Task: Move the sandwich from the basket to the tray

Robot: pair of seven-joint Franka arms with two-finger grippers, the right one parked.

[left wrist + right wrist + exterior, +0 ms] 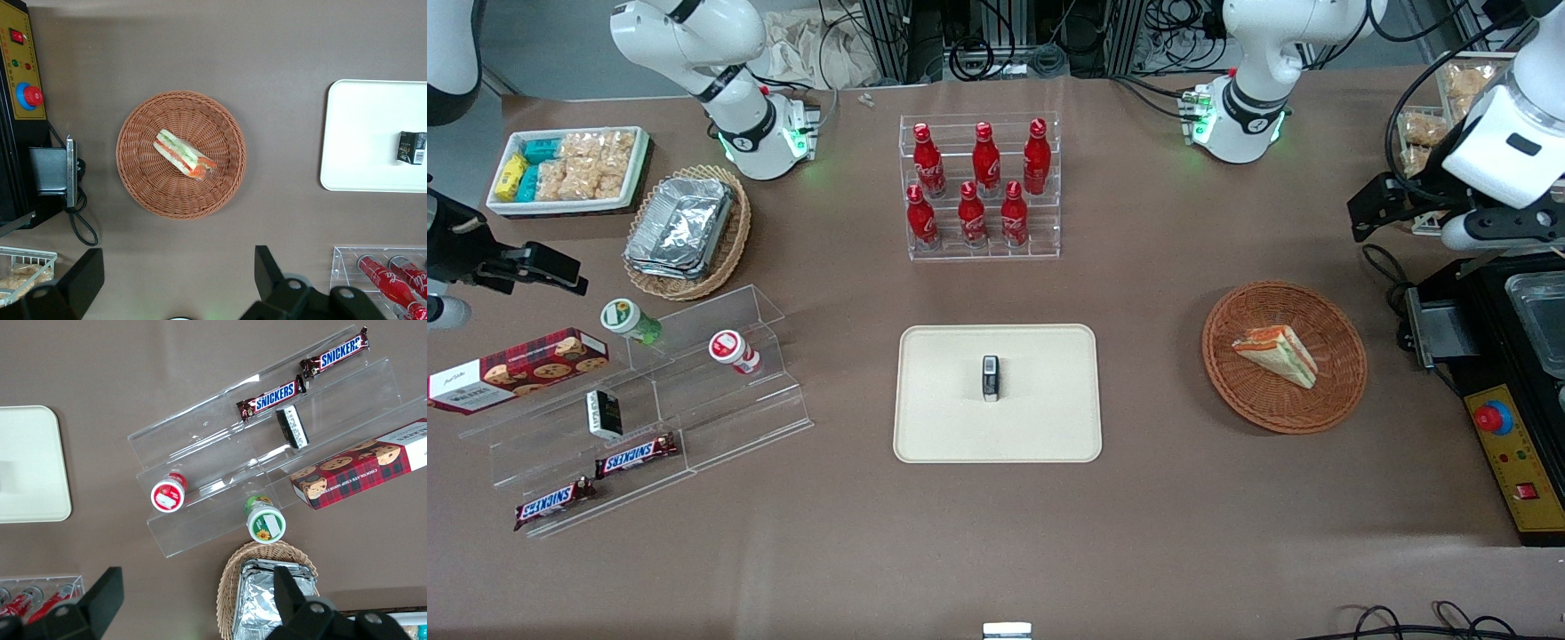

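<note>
End effector [177,280] status: mine hangs high above the tabletop [1156,533] at the working arm's end, fingers [270,270] spread wide, holding nothing. Sandwich [1276,353] lies on its side in the reddish-brown basket [1227,373], about the middle of the weave, filling edge exposed; it touches nothing but the basket floor. Tray [951,427] sits well apart from the basket, toward the parked arm's end, and carries one small dark packet [991,378] near its centre. Assessment: the approach step is in hand; no grasp is yet made. Next move, in my judgement, calls for centring over the wedge, turning my wrist so the fingers straddle its bread faces, then descending inside the rim.
</note>
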